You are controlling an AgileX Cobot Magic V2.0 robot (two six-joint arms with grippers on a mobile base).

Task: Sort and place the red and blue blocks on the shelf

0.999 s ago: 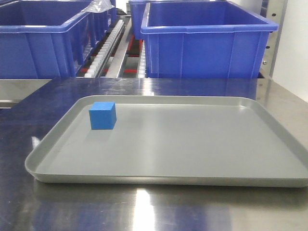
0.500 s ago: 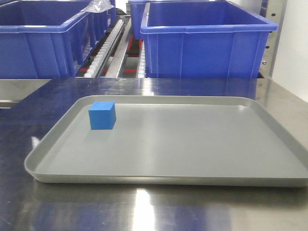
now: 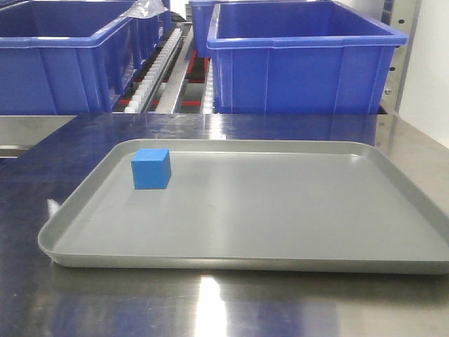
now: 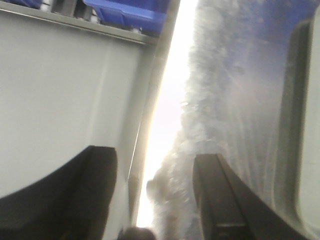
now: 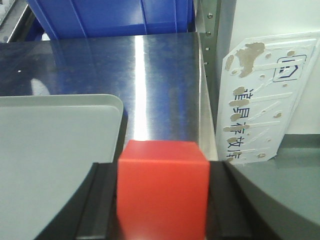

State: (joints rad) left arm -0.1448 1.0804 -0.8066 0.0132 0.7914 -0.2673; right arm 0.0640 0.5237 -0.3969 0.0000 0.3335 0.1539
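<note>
The blue block (image 3: 151,168) sits in the far left part of the grey tray (image 3: 280,260), with no gripper near it in the front view. My right gripper (image 5: 162,167) is shut on the red block (image 5: 162,192), which it holds above the steel table just past the tray's right corner (image 5: 60,145). Over the table's left edge, my left gripper (image 4: 154,156) is open with nothing between its dark fingers (image 4: 97,185). The shelf (image 3: 158,67) with its white roller tracks stands behind the table.
Two large dark-blue bins (image 3: 302,60) (image 3: 56,63) stand on the shelf behind the tray. A steel upright (image 5: 212,55) with screws and a worn white sign (image 5: 260,95) stand at the table's right edge (image 5: 202,100).
The whole front view has shifted a few pixels to the right. The blue block lies at the same spot on the tray.
</note>
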